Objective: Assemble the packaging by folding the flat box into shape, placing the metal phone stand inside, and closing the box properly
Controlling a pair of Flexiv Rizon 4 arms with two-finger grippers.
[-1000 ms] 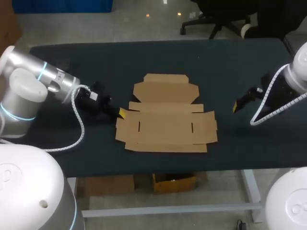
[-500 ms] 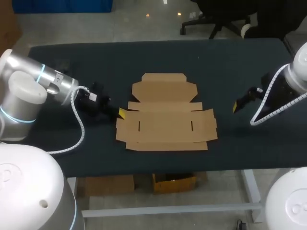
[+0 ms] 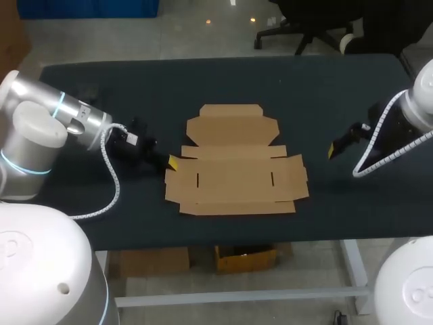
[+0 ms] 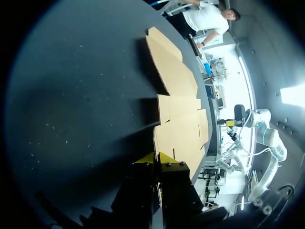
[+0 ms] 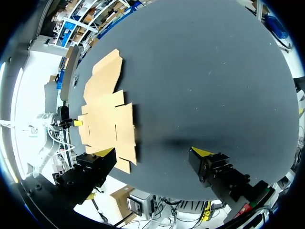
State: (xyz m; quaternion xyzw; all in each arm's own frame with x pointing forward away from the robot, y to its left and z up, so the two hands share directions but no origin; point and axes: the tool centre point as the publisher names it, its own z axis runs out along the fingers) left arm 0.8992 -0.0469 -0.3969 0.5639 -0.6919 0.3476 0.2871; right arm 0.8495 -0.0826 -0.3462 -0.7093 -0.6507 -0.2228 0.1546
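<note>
Flat box point(image 3: 233, 169) lies unfolded on the table point(image 3: 325, 88), our left gripper point(image 3: 173, 162) closed at its left flap and right gripper point(image 3: 333, 150) open well apart, so unbraced we may just shove it, not fold it.

No word, number or sign can be read in any of the views. The box point(image 3: 233, 169) shows only plain brown cardboard on its upper side. A small white label point(image 3: 132, 136) sits near the end of the left arm point(image 3: 74, 118), but its print is too small to read.
</note>
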